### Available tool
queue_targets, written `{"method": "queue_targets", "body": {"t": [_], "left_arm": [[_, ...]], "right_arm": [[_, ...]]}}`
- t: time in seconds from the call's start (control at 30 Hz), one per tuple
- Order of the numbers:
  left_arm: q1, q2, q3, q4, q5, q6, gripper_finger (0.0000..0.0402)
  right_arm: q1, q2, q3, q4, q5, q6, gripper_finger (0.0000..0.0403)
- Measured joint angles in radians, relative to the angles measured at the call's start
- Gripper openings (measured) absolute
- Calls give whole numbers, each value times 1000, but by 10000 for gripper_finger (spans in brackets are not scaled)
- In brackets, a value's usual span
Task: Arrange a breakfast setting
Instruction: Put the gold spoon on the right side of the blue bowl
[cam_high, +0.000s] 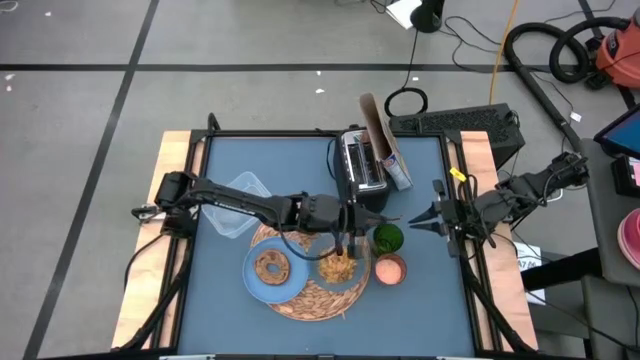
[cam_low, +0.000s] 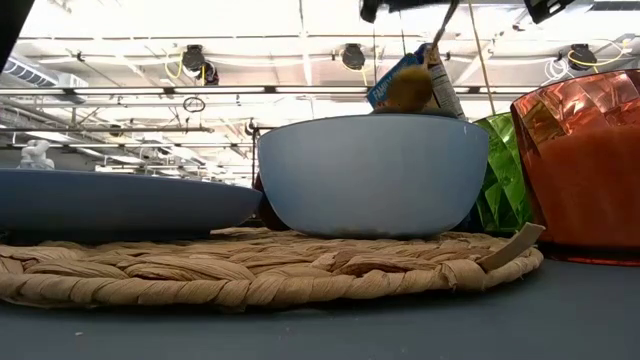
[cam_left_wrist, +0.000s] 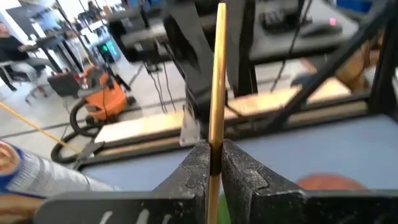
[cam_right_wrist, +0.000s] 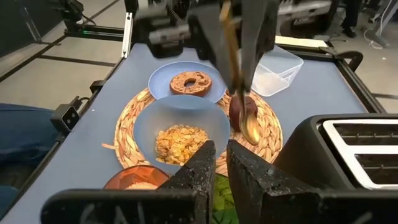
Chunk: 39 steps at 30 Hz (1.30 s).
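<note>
Straw mat (cam_high: 312, 298) on blue table (cam_high: 420, 300) (toaster (cam_high: 364, 160) behind), grey floor (cam_high: 80, 90).

Left arm stretched to mid-table, right arm waiting at the edge.
Left gripper (cam_high: 349, 243) points nearly level, fingers (cam_left_wrist: 199, 167) pinched together; right gripper (cam_high: 418, 221) hovers with fingers nearly closed.

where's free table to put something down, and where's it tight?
Free: the blue table surface in front of the woven mat and orange cup, and the strip between the clear tub and the back edge. Tight: around the bowl, where the left gripper holds a gold spoon, with plate, green cup and toaster close by.
</note>
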Motion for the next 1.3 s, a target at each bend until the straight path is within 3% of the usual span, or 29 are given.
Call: {"method": "queue_targets", "body": {"t": [0.17,0.37,0.57,0.93,1.13,1.3], "left_arm": [[-5,8,0,-72,29,38,28],[-5,7,0,-87,200,97,28],[-5,16,0,-74,286,172,28],[-5,93,-1,-50,310,254,28],[4,113,-1,-61,398,317,28],[17,134,-1,-68,411,375,28]], "right_arm": [[0,0,0,0,0,48,34],[0,0,0,21,0,50,34],[0,0,0,67,1,50,34],[0,0,0,96,3,50,34],[0,0,0,103,3,50,34],[0,1,0,107,3,50,34]]}}
